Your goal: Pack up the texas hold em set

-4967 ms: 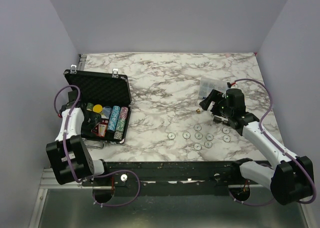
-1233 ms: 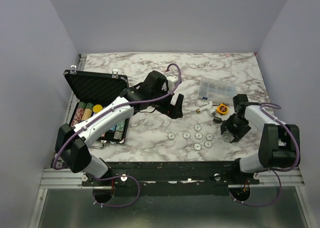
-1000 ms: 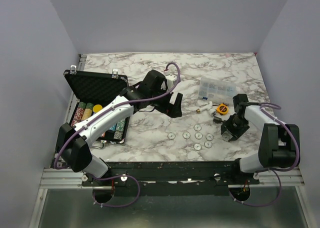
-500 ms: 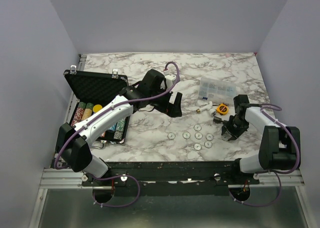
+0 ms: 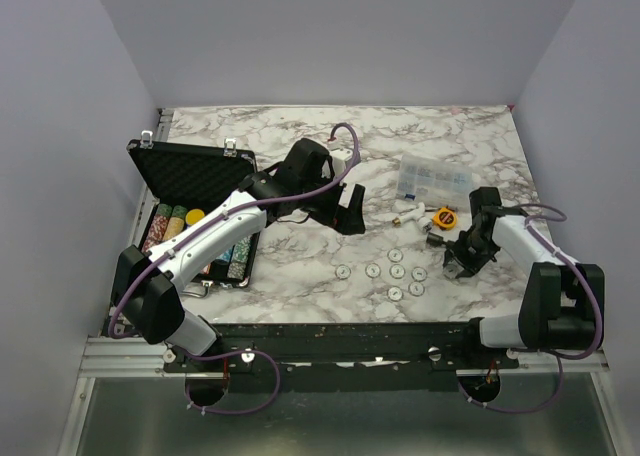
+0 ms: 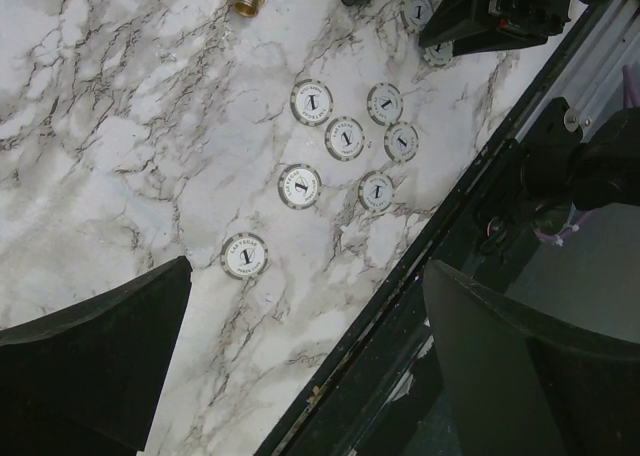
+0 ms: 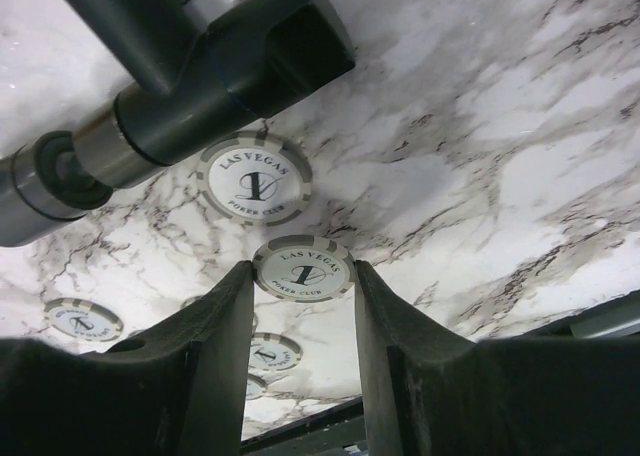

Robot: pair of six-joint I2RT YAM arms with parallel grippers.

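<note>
The black case is laid open at the marble table's 9 o'clock, with rows of coloured chips held inside. Loose white chips are scattered at 5 o'clock, and a clear compartment box is set at 3 o'clock. The left gripper is spread wide. The right gripper is closed against one white chip.

The white, grey-veined marble table carries the open black case at 9 o'clock, its lid tilted back. A loose scatter of white chips lies flat at 5 o'clock (each is printed with a 1). At 2 o'clock sits the clear compartment box. Nearer, around 3 o'clock, lie an orange tape measure, a small brass fitting and a black tool.
</note>
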